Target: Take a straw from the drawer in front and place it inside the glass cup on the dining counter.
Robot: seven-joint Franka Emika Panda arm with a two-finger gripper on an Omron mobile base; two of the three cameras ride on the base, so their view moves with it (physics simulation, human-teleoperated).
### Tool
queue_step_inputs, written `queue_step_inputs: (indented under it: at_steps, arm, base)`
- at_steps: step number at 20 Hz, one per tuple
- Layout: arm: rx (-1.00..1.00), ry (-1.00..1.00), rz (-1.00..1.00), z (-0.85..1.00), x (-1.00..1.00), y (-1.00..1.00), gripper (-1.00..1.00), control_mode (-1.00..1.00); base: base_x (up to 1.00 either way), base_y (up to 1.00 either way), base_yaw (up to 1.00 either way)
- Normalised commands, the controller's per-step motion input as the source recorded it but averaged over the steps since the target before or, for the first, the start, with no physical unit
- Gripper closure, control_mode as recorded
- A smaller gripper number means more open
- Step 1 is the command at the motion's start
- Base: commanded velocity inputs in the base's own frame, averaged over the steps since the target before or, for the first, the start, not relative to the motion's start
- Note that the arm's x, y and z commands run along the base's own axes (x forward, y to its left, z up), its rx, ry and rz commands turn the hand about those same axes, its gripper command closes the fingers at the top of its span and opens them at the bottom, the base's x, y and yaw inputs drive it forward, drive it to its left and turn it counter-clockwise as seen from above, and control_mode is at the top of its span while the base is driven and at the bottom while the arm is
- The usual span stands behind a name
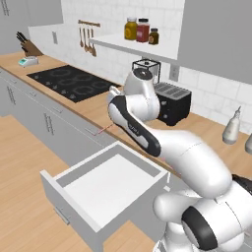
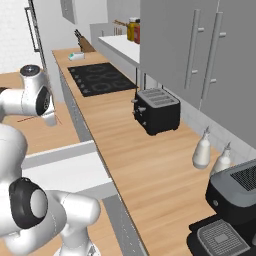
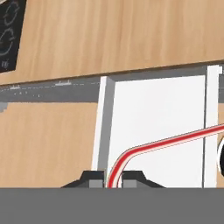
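The gripper [image 3: 113, 180], at the bottom centre of the hand view, is closed tight on the red-pink straw [image 3: 151, 148]. The straw rises from between the two dark fingertips [image 3: 94, 179], bends sharply, and runs to the right edge of that frame, above the white interior of the drawer [image 3: 157, 118].

In the left base view the drawer [image 1: 106, 189] stands pulled open in the lower centre, its white floor bare, its slim bar handle on the grey front at lower left. A thin red line, the straw [image 1: 103, 130], shows just left of the arm's wrist, above the edge of the wood counter [image 1: 88, 110].

In the right base view the straw [image 2: 37, 119] appears as a faint red line at left, beside the arm's upper joint. A black toaster [image 2: 157, 110] sits mid-frame on the counter, and a black cooktop [image 2: 100, 78] lies in the upper left.
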Motion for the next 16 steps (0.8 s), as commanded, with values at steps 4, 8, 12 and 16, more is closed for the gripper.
queue_step_inputs:
  at_steps: [4,8,12,16]
  arm:
    - [-0.15,0.0,0.46,0.06,-0.24,-0.44,1.0,-1.0]
    - [-0.09,0.0,0.5,0.0,-0.53,-0.37,1.0,-1.0]
    - [-0.11,0.0,0.41,-0.05,-0.51,-0.32,1.0,-1.0]
    - [-0.15,0.0,0.28,-0.26,-0.04,-0.08,1.0,-1.0]
  base:
    - [0.0,0.0,0.0]
    - [0.0,0.0,0.0]
    - [0.0,0.0,0.0]
    - [0.0,0.0,0.0]
